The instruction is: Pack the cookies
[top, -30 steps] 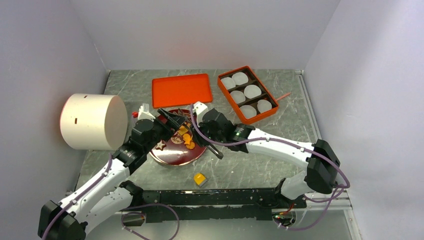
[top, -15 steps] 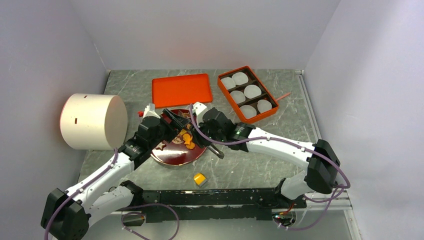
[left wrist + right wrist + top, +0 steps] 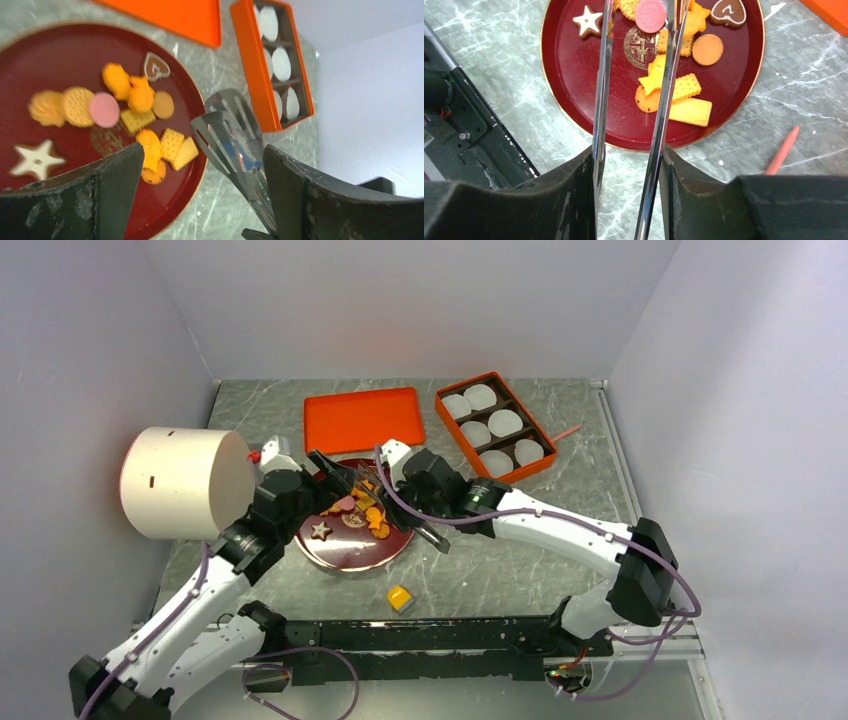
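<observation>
Half closed, right end effector (image 3: 626, 155) grips tongs (image 3: 666, 90); left end effector (image 3: 202, 150) gapes empty.

**Both arms reach inward: left hand spread, right hand clamped on tongs**

The left arm (image 3: 195, 595) folds back to an elbow at the near left corner. From there it runs forward and to the right, with the wrist turned so the left hand (image 3: 330, 478) points toward the other arm. Its fingers (image 3: 75, 200) stand wide apart, with nothing gripped between them. The right arm (image 3: 560, 525) bends at an elbow on the far right and stretches leftward. The right hand (image 3: 626, 155) has its fingers (image 3: 569, 200) partly closed, pressing the two blades of the metal tongs (image 3: 603, 90) from either side. From above, the two hands sit close together, almost tip to tip.
</observation>
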